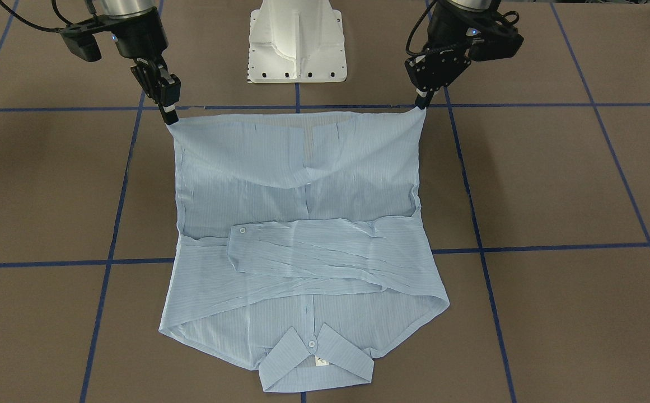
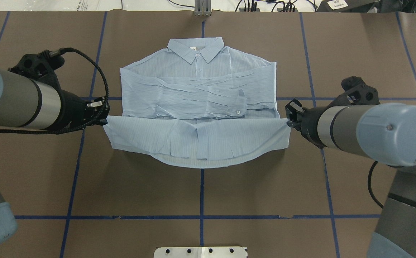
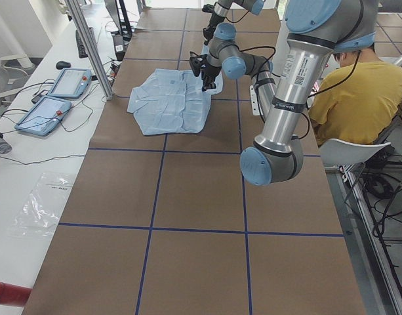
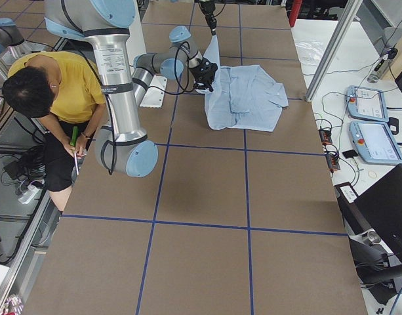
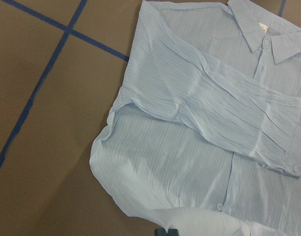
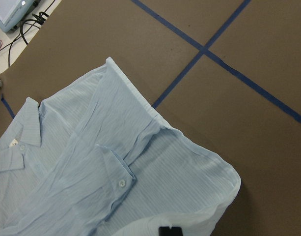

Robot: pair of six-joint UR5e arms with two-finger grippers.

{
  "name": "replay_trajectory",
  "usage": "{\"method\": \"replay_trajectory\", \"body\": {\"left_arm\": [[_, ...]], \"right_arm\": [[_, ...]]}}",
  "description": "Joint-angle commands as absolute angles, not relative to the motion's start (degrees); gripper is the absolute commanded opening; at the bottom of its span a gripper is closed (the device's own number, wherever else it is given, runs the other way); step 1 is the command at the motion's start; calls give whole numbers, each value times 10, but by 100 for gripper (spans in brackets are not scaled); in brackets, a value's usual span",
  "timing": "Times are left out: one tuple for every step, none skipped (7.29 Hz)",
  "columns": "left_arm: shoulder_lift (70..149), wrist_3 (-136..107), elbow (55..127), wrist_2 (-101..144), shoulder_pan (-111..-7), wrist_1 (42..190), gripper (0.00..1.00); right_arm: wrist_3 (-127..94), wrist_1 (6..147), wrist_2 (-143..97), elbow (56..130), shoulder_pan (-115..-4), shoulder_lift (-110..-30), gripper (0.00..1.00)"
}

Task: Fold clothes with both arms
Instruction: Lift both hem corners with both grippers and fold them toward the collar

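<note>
Shirt [image 2: 197,89]: hem raised.
Left gripper [image 2: 104,119]: I clamp its left corner.
Right gripper [image 2: 288,121]: clamped on right corner.

Overhead opposite front view, sides distant, wrists close — shirt [image 2: 197,104] shared

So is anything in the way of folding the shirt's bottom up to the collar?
Nothing visible. The left tool and right tool each pinch a bottom corner of the shirt, and only its own flat folded sleeves lie before the collar.
</note>
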State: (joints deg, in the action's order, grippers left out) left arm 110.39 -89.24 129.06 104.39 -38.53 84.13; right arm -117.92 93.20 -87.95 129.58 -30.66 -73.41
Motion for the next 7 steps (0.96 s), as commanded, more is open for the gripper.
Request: {"method": "replay_trajectory", "body": {"left_arm": [[1137, -841, 1190, 1044, -423, 872, 0], [1141, -840, 1134, 1042, -426, 927, 0], [1143, -841, 1068, 1042, -429, 1004, 0], [1170, -841, 997, 1042, -446, 1046, 0], [1203, -840, 932, 1042, -459, 1073, 0], [1232, -840, 876, 1041, -471, 1100, 0], [1239, -839, 830, 1039, -479, 1141, 0]], "right_arm": [[-1167, 946, -879, 1190, -356, -658, 0], [-1148, 941, -879, 1128, -372, -634, 0], [-1127, 940, -879, 1079, -387, -611, 0], [-1126, 916, -880, 1009, -402, -580, 0], [-1111, 856, -880, 939, -416, -558, 0], [-1095, 840, -893, 891, -431, -539, 0], [-1090, 838, -897, 854, -439, -511, 0]]}}
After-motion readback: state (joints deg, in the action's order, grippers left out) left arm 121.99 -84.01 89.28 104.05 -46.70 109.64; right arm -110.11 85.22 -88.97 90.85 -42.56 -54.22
